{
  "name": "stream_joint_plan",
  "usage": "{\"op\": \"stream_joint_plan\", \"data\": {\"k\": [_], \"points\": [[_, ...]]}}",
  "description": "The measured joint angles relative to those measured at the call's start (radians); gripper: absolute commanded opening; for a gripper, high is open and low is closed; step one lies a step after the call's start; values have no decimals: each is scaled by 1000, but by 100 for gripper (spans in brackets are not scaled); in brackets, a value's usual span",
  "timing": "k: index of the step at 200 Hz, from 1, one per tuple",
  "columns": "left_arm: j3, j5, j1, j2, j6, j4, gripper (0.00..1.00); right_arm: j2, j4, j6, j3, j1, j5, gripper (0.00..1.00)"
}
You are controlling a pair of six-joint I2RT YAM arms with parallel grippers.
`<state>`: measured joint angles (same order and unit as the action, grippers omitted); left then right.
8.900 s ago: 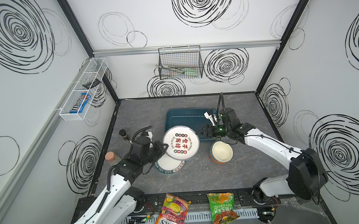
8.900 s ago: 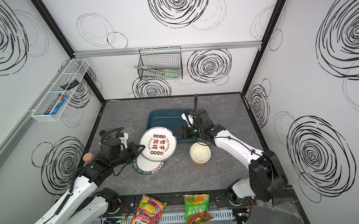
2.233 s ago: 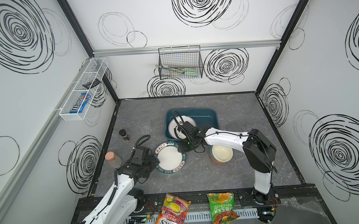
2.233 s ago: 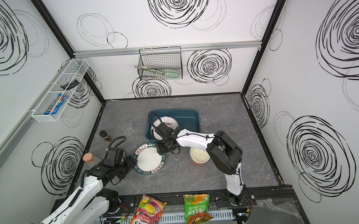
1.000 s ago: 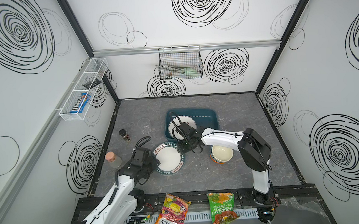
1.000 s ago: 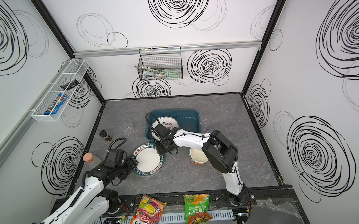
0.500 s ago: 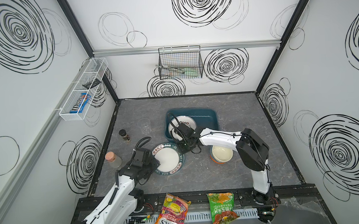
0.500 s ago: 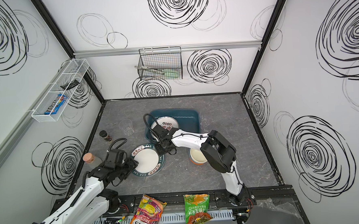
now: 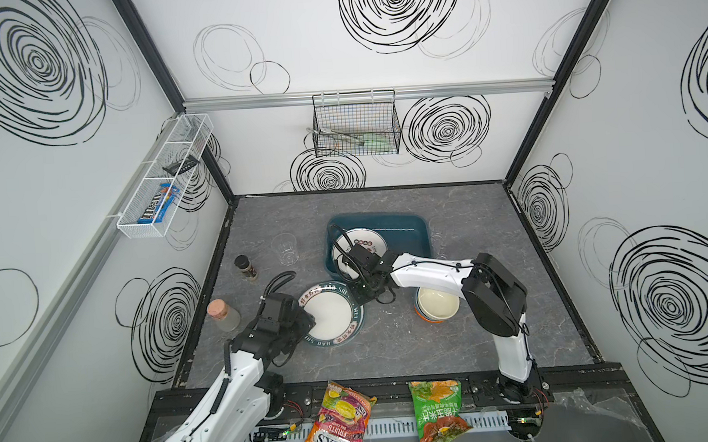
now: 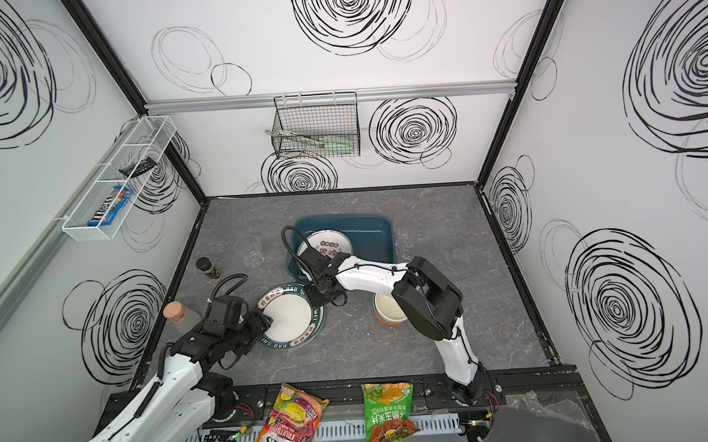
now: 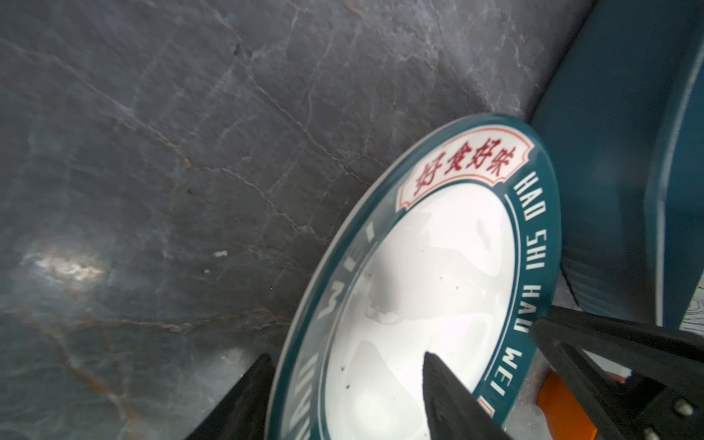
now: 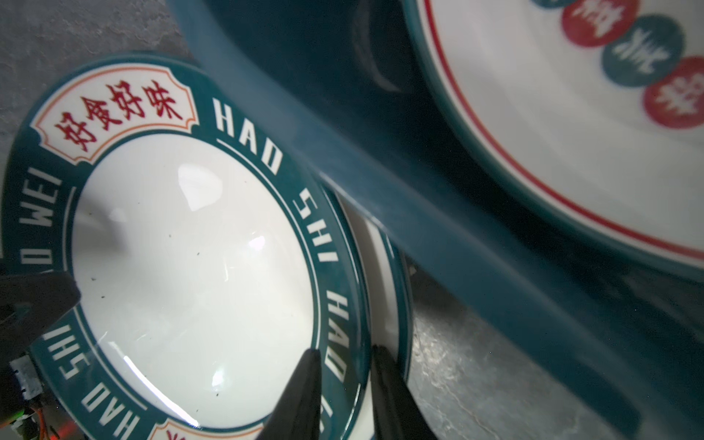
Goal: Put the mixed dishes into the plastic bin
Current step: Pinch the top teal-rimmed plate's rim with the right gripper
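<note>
The teal-rimmed plate (image 9: pixel 332 316) (image 10: pixel 291 317) lies on the table on top of another plate (image 12: pixel 384 274), just in front of the plastic bin (image 9: pixel 411 227) (image 10: pixel 371 223). My right gripper (image 9: pixel 368 294) (image 12: pixel 343 352) is shut on its far-right rim, one finger on top and one under the edge. My left gripper (image 9: pixel 307 316) (image 11: pixel 346 356) stands open across the near-left rim, one finger (image 11: pixel 244 400) outside the plate and one over the white centre. A plate with red and green characters (image 9: pixel 360 244) (image 12: pixel 571 114) lies in the bin.
A cream bowl stacked in blue and orange bowls (image 9: pixel 438 305) stands right of the plates. A clear cup (image 9: pixel 285 248), a spice jar (image 9: pixel 246 267) and a cork-topped jar (image 9: pixel 223 316) stand at the left. Two snack bags (image 9: pixel 342 422) lie over the front rail.
The right jaws have closed in on the teal-rimmed plate's rim. The left gripper has stayed at the opposite rim. The red and green plate, held up earlier, now lies in the bin.
</note>
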<state>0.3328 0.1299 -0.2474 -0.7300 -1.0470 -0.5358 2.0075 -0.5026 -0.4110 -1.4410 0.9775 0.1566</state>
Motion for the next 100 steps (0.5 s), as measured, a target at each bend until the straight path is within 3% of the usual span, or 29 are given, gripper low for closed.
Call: {"op": "stream_joint_plan", "data": {"k": [100], "points": [[2, -1, 0, 42, -16, -54, 50, 13, 3, 8, 0, 1, 29, 19]]}}
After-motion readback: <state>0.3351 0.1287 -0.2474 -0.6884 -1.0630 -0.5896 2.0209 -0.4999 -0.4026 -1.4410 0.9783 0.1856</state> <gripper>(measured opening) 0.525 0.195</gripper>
